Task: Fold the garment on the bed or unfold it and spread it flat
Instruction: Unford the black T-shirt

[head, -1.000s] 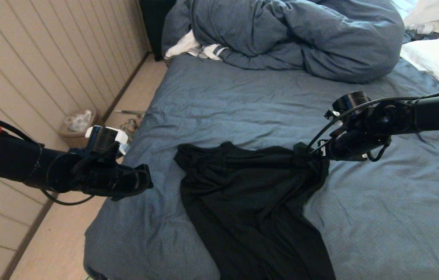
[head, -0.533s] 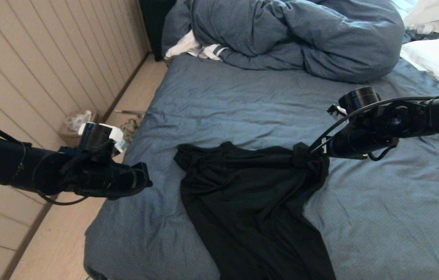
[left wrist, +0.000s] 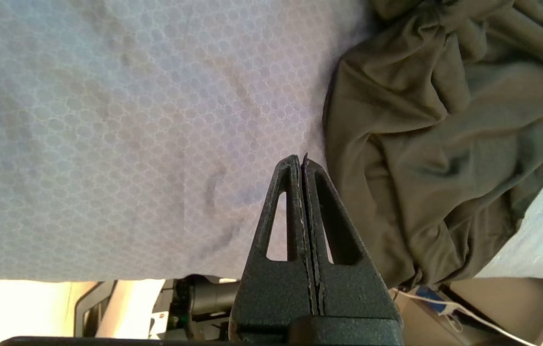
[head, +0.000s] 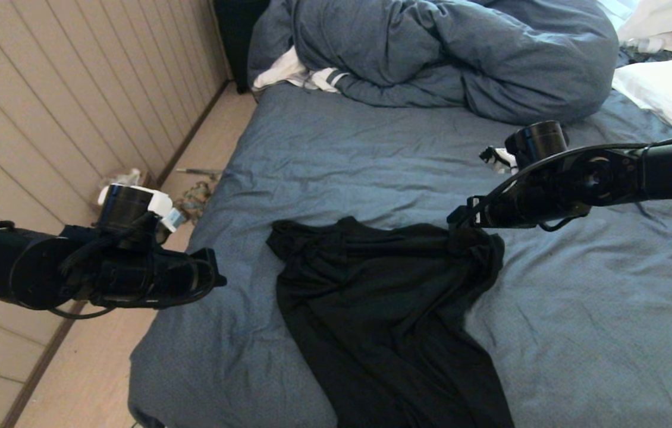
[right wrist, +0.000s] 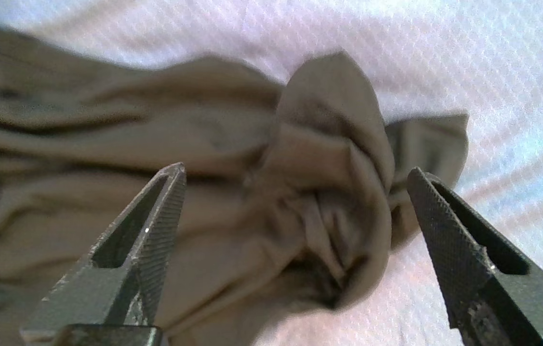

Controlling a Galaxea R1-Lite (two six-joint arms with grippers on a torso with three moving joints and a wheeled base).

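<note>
Lying on the bed, the garment is a black shirt that sits on the near part of the blue sheet. Its far edge runs left to right, and the rest trails toward the near edge of the bed. It is not flat — the far right corner is bunched into a small lump of folds.

Right over that lump hangs the right gripper. In the right wrist view its two fingers stand wide apart with the lump between them, and they hold nothing.

Off to the left, over the left side of the bed, hangs the left gripper. In the left wrist view its two fingers are pressed tight together with nothing between them. The left edge of the shirt lies near its tip but does not touch it.

The step in hand looks like spreading the shirt flat. To do it well, I think the right hand should come down on just the top layer at the very corner, not the whole lump, and then pull gently out to the right. Thin cloth slides and drags easily, so a slow pull is best — a fast one could bunch it again.
</note>
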